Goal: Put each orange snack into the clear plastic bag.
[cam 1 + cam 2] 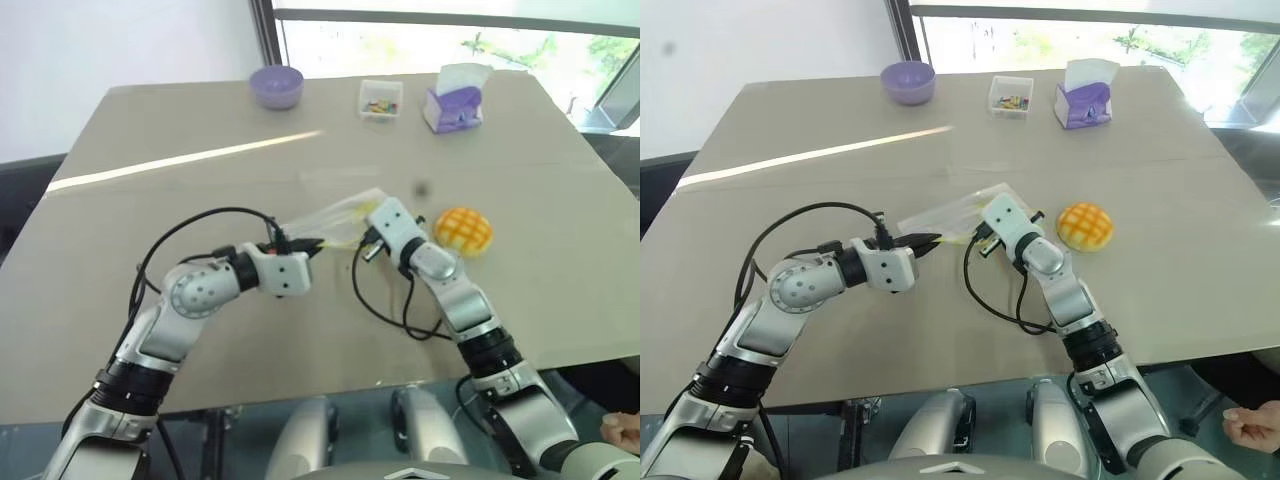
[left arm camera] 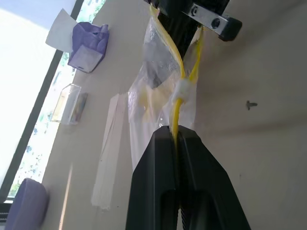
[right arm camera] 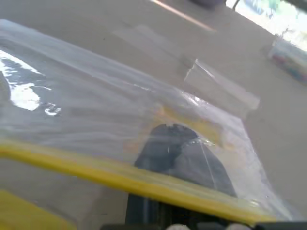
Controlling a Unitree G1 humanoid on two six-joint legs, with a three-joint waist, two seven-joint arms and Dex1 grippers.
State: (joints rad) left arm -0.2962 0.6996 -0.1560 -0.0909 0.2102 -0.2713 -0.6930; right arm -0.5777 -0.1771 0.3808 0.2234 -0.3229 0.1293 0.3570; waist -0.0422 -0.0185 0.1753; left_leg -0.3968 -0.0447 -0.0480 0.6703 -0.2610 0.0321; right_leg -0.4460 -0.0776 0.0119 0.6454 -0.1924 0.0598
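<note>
One round orange-yellow grid-topped bun (image 1: 463, 230) lies on the beige table (image 1: 150, 200), just beside the right gripper (image 1: 985, 232). One transparent yellow-strip zip bag (image 2: 163, 81) hangs between both grippers, left gripper (image 2: 177, 139) clamped on its strip and right inside its mouth. Windows stand behind.

Orange snack (image 1: 463, 230) on table, clear plastic bag (image 1: 335, 217) lifted beside it

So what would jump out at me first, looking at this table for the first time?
Probably the clear plastic bag stretched between the two arms at mid-table: the left tool is shut on its yellow strip, and the right tool has its fingers inside the bag's open mouth. Next, the orange snack, bright and criss-crossed, sits on the table just right of the bag, outside it.
</note>
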